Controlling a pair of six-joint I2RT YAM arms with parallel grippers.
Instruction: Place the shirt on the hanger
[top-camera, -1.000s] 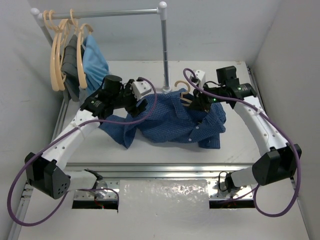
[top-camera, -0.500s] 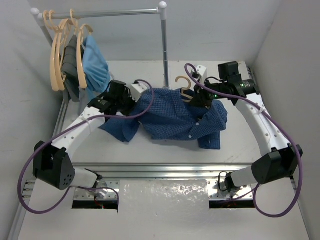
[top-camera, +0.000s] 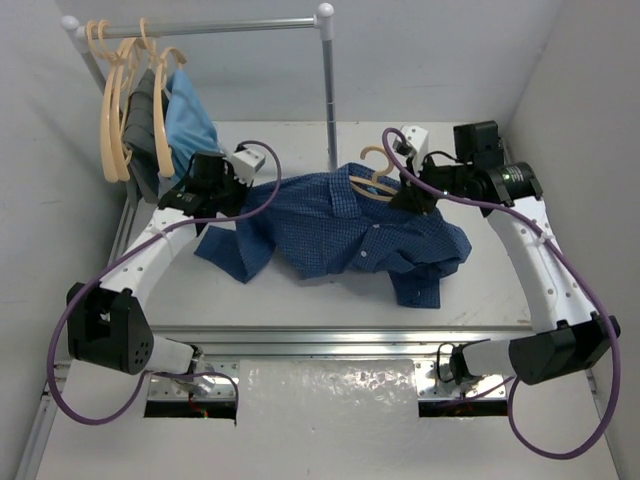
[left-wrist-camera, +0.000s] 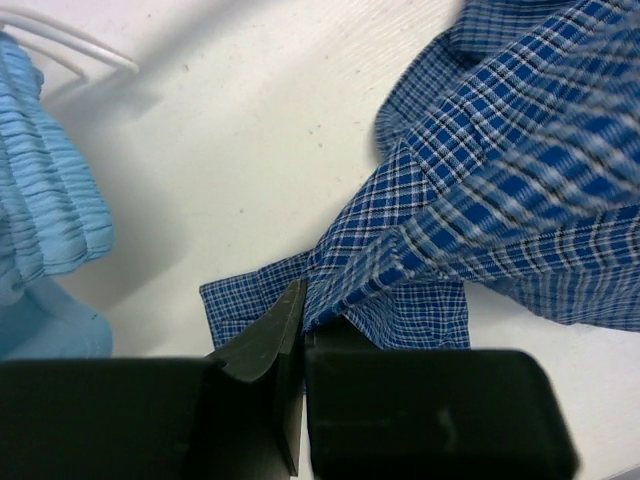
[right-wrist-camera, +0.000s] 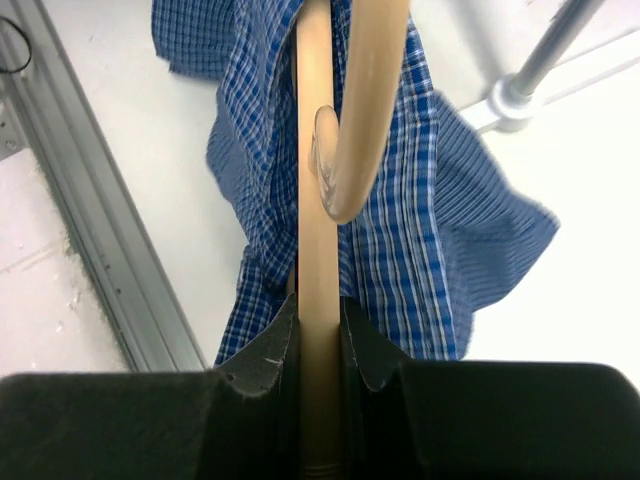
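While right pincer clamps the hanger | left pincer pinched together on the shirt edge

table: carries the shirt, with the rack standing along its rear left.
shirt: across the table's middle, stretched between the two grippers; one part trails to the near left, another to the near right.
hanger: at the shirt's rear right, partly inside the cloth, hook poking out behind.
left gripper: at the shirt's left edge, pinching cloth.
right gripper: just right of the hanger, clamped on it.
rack post: behind the shirt, left of the hook.
rail: runs left from the post top.
spare hangers: on the rail's left end.
hanging garments: right of the spare hangers, behind the left gripper.
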